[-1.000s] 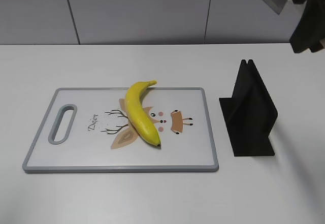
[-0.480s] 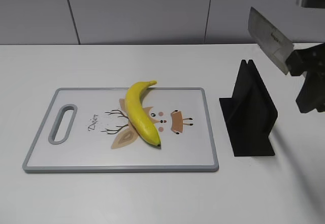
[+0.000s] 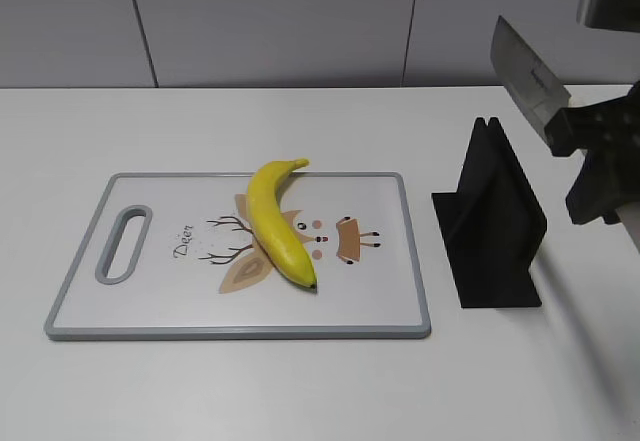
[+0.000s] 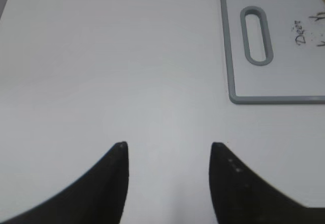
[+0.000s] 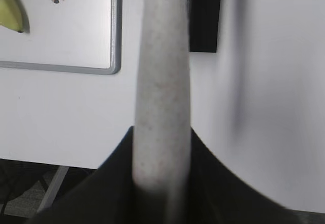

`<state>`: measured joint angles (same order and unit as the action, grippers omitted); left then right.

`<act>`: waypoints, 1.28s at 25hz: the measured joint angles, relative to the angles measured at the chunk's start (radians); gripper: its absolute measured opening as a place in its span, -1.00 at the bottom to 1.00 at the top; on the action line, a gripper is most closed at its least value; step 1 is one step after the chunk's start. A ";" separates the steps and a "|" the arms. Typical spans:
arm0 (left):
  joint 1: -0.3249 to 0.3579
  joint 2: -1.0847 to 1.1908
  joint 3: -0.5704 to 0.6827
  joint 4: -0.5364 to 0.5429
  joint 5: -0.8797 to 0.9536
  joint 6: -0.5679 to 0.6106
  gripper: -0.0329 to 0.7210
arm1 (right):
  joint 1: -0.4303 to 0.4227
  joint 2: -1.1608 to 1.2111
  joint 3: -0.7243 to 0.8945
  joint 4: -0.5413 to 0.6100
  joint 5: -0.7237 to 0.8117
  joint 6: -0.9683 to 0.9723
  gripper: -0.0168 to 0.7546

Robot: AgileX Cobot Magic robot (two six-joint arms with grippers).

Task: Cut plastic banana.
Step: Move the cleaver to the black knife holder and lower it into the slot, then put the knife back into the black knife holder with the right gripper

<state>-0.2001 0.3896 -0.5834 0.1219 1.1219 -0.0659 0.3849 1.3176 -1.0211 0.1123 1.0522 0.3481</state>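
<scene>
Glossy plastic banana [image 3: 275,223], matt stand [image 3: 492,223]

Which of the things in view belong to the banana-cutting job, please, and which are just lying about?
For the job:
- plastic banana, lying on the cutting board
- knife, held aloft by the right gripper, above the table's right side

Lying about:
- black knife stand, empty, right of the board
- left gripper, open over bare table, holding nothing

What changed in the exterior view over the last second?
The right gripper, shut on the knife, came down from the top right corner and now holds the blade above the black knife stand. The plastic banana, cutting board and stand stayed put.
</scene>
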 joint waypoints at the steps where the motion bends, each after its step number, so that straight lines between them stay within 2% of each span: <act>1: 0.000 -0.018 0.012 -0.005 0.004 0.000 0.42 | 0.000 0.000 0.001 0.001 -0.002 0.000 -0.49; 6: 0.000 -0.136 0.037 -0.055 0.017 -0.001 0.42 | 0.000 0.000 0.001 0.005 -0.004 0.001 -0.49; 15: 0.000 -0.385 0.058 -0.055 0.052 -0.001 0.42 | 0.000 0.035 0.002 0.011 -0.005 0.003 -0.49; 24: 0.000 -0.395 0.051 -0.015 0.094 -0.001 0.42 | 0.000 0.070 0.002 0.023 -0.031 0.003 -0.49; 28: 0.000 -0.395 0.080 0.009 0.000 0.000 0.42 | 0.000 0.081 0.002 0.023 -0.033 0.003 -0.49; 32: 0.000 -0.395 0.088 0.010 -0.019 0.000 0.42 | 0.000 0.082 0.002 0.017 -0.034 0.003 -0.49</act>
<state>-0.2001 -0.0053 -0.4954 0.1315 1.1027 -0.0660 0.3849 1.3997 -1.0193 0.1296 1.0184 0.3510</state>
